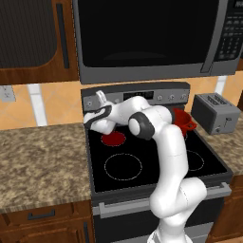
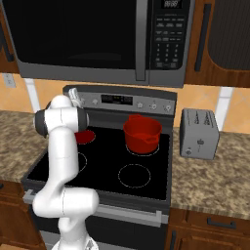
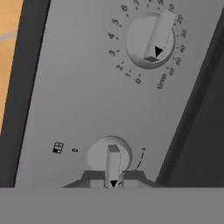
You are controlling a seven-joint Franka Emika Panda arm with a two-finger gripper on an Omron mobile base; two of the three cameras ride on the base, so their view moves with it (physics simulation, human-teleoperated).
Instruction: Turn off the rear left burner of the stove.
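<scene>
The stove (image 1: 156, 175) has a black glass top and a grey back panel (image 1: 142, 95). Its rear left burner (image 1: 114, 138) glows solid red and shows again, partly behind my arm, as rear left burner (image 2: 86, 136). My gripper (image 1: 100, 98) reaches up to the panel's left end, also seen as gripper (image 2: 74, 94). In the hand view the gripper (image 3: 113, 179) has its two fingertips pressed against either side of the ridge of a small grey knob (image 3: 109, 155). A second knob (image 3: 151, 39) with a numbered dial sits further along the panel.
A red pot (image 1: 184, 118) stands on the rear right burner, right of my arm. A white-outlined front left ring (image 1: 123, 167) is dark. A grey toaster (image 1: 216, 113) stands on the right counter. A black microwave (image 1: 152, 33) hangs close above the panel.
</scene>
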